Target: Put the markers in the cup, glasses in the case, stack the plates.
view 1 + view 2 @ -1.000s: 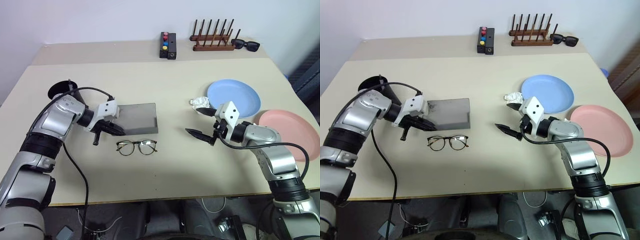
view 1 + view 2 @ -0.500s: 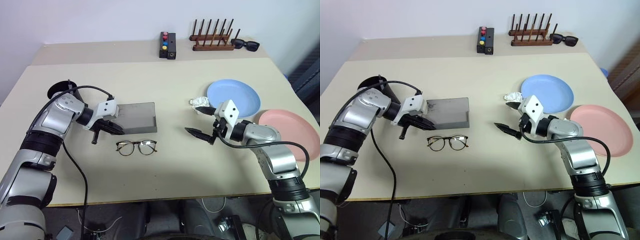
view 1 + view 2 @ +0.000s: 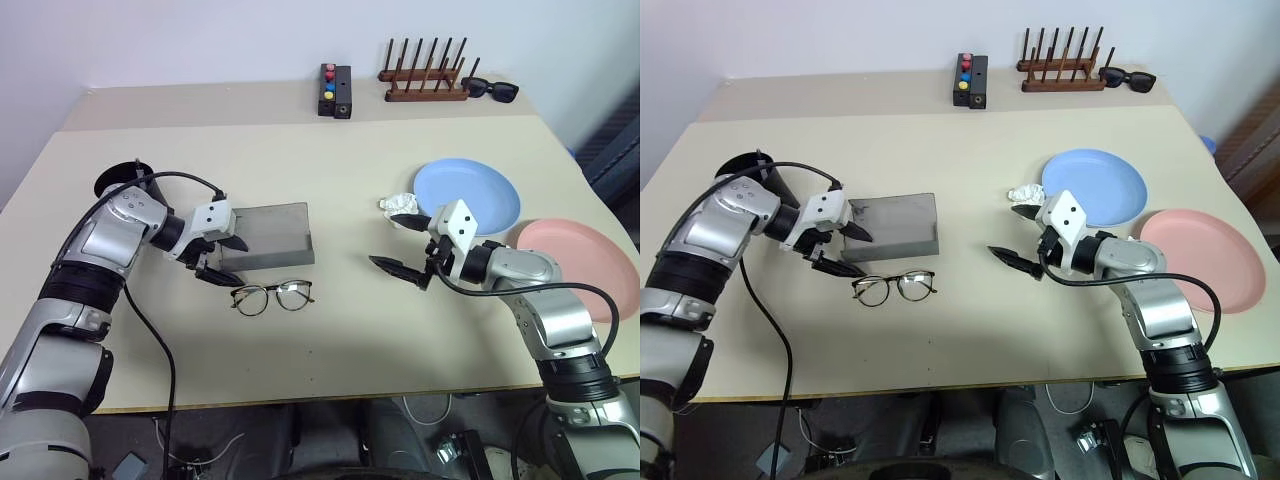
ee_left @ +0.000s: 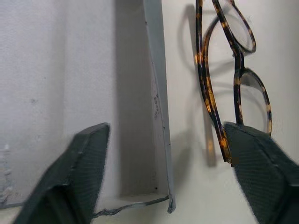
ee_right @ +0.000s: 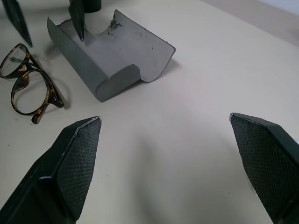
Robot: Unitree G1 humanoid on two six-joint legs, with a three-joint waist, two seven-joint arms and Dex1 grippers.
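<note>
The grey case (image 3: 275, 235) lies open left of the table's middle, and the thin-framed glasses (image 3: 272, 296) lie just in front of it. My left gripper (image 3: 226, 259) is open at the case's left end. One finger is over the case's inside, the other is outside its front wall (image 4: 159, 116) beside the glasses (image 4: 233, 93). The black cup (image 3: 118, 181) stands behind my left arm, and a thin dark stick, seemingly a marker, pokes above its rim. My right gripper (image 3: 398, 243) is open and empty, near the light blue plate (image 3: 475, 190). The pink plate (image 3: 580, 255) lies to its right.
A crumpled white wad (image 3: 398, 204) lies at the blue plate's left edge, just behind my right gripper. Along the back stand a black box with coloured buttons (image 3: 335, 90), a wooden peg rack (image 3: 427, 82) and black sunglasses (image 3: 490, 90).
My left gripper has opened from shut, and its fingers now straddle the case's front wall. The glasses have shifted slightly. The right arm has kept still.
</note>
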